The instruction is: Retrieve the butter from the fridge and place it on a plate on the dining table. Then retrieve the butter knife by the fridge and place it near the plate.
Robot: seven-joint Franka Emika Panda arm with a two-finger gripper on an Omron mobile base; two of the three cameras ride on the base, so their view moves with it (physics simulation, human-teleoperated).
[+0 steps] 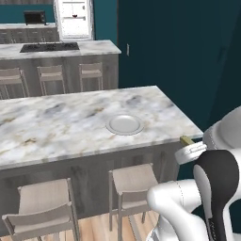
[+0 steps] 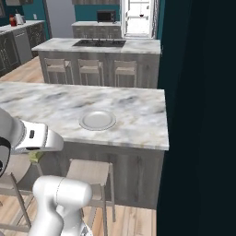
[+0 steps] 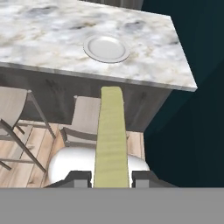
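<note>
Your jaws (image 3: 112, 177) are clamped on the butter (image 3: 112, 135), short of the bench (image 3: 39, 39). Carry it toward twelve o'clock, over the plate (image 3: 106, 48), and lower it flat before releasing.

Plate (image 1: 124, 124) on dining table (image 1: 56, 127); stools (image 1: 134, 181) before table.

Teal walls (image 1: 169, 42); wood floor (image 3: 30, 148); pale stools (image 1: 44, 200); stove-topped counter (image 2: 99, 46).

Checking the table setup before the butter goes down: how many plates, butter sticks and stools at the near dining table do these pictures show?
Plates: 1, the plate on the dining table.
Butter sticks: 1, the butter, held in the gripper.
Stools at that table: 2, stool and stool.
Total: 4
</note>
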